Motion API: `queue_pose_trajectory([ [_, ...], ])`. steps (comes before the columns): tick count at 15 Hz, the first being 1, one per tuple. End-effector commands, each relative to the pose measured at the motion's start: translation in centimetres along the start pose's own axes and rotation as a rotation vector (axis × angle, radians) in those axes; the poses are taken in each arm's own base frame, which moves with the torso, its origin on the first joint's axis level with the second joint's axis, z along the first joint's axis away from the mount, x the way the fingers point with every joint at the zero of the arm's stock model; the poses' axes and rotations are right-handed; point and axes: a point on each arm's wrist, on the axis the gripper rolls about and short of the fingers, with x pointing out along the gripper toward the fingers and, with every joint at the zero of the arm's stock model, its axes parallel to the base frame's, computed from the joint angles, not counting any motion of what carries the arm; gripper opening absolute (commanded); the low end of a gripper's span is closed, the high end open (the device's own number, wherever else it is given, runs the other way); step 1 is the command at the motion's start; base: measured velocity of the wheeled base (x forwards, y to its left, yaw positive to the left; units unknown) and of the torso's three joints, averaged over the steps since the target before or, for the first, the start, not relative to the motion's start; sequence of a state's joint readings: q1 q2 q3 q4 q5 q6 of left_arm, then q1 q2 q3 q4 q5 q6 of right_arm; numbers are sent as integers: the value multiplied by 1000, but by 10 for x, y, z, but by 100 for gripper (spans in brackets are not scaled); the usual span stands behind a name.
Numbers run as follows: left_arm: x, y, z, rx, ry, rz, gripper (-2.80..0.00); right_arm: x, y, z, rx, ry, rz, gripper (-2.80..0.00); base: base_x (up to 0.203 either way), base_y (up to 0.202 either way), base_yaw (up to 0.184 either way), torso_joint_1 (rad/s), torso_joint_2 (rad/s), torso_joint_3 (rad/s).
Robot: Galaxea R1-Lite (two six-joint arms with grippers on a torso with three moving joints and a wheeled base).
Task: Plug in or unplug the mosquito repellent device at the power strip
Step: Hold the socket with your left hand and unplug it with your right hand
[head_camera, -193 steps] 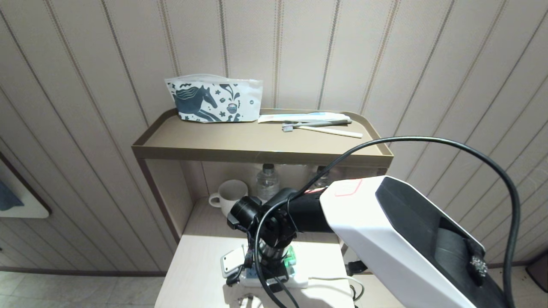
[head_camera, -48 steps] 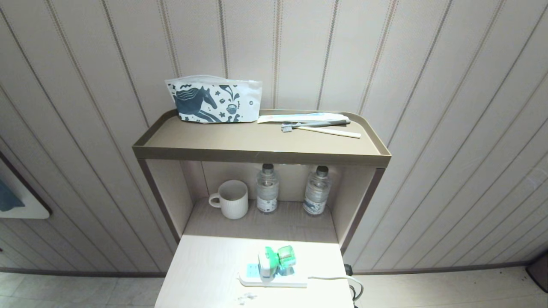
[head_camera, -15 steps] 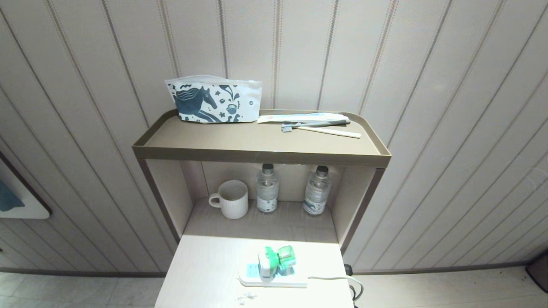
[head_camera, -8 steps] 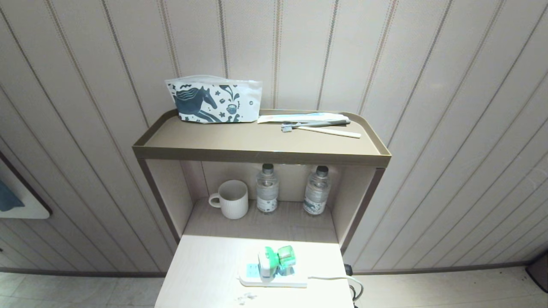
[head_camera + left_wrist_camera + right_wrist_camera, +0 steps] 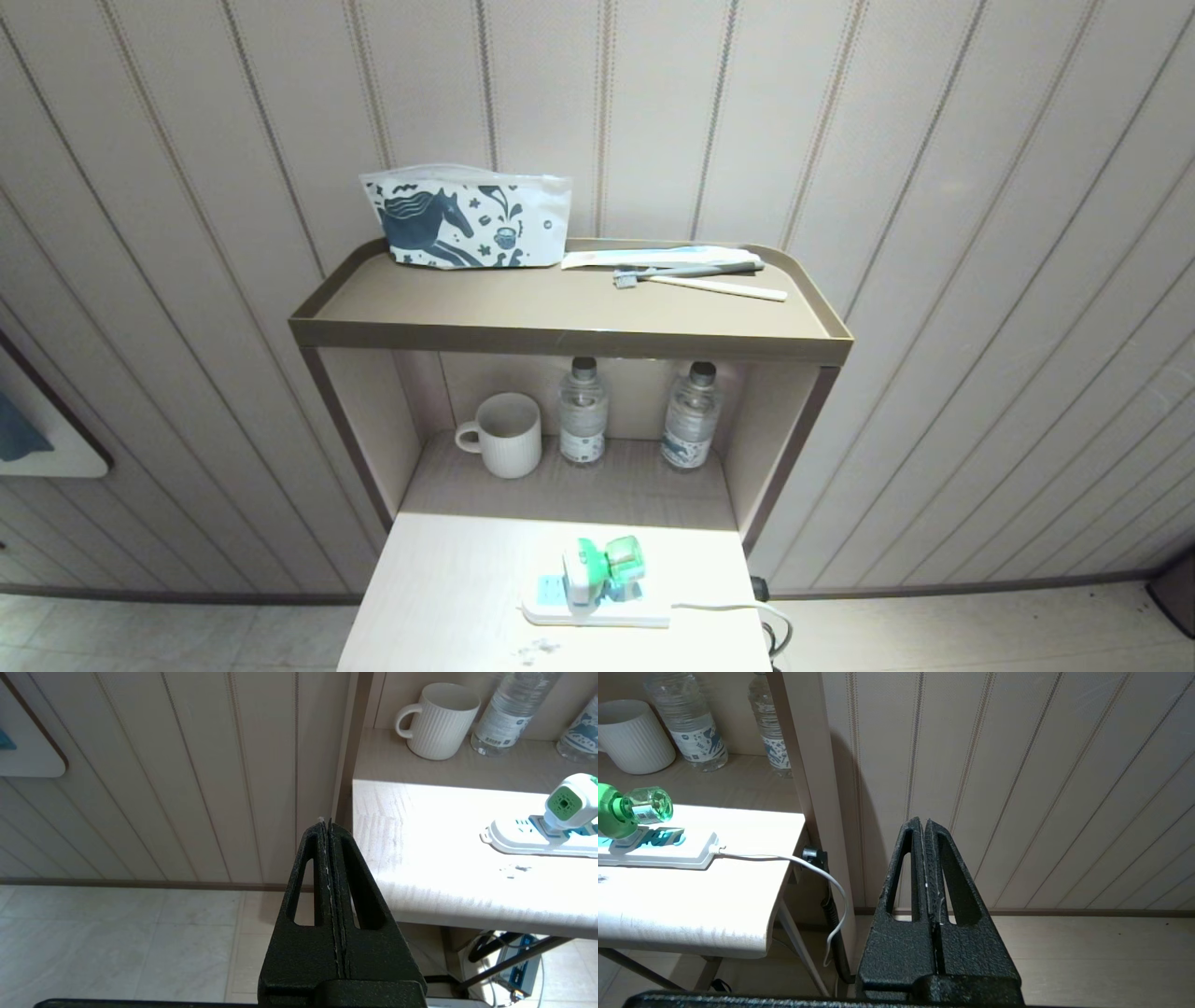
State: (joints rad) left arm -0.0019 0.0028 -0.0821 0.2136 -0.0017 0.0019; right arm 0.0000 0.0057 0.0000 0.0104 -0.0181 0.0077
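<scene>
The mosquito repellent device point(image 5: 597, 566) stands plugged into the white power strip point(image 5: 597, 609) near the front of the pale table top point(image 5: 448, 588), its green bottle pointing right. The left wrist view shows the device point(image 5: 567, 803) on the strip point(image 5: 518, 837); the right wrist view shows its green bottle point(image 5: 642, 807) and the strip point(image 5: 668, 855). Neither arm appears in the head view. My left gripper point(image 5: 325, 822) is shut and empty, off the table's left edge. My right gripper point(image 5: 921, 821) is shut and empty, off the table's right side near the wall.
Behind the table a shelf unit holds a white mug point(image 5: 504, 435) and two water bottles point(image 5: 583, 413) in its niche. On the top tray point(image 5: 560, 327) lie a horse-print pouch point(image 5: 467, 218) and toothbrushes point(image 5: 695, 277). The strip's white cable point(image 5: 794, 863) hangs off the right edge.
Over the last second nothing has moved. Far earlier, my right arm reached over the strip at the device; it has since withdrawn out of the head view.
</scene>
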Motion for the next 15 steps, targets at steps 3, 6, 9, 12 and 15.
queue_pose_trajectory([
  [3,0,0,0,0,1,0,-280,0,0,0,0,2,-2,-280,0,0,0,0,0,0],
  [6,0,0,0,1,1,1,-280,0,0,0,-3,-1,0,-280,0,0,0,0,0,0],
  [9,0,0,0,0,1,1,-280,0,0,0,0,2,-2,-280,0,0,0,0,0,0],
  [12,0,0,0,1,2,-1,-280,0,0,1,-9,-4,3,-280,0,0,0,0,0,0],
  [15,0,0,0,1,2,1,-280,0,0,1,-8,-3,3,-280,0,0,0,0,0,0],
])
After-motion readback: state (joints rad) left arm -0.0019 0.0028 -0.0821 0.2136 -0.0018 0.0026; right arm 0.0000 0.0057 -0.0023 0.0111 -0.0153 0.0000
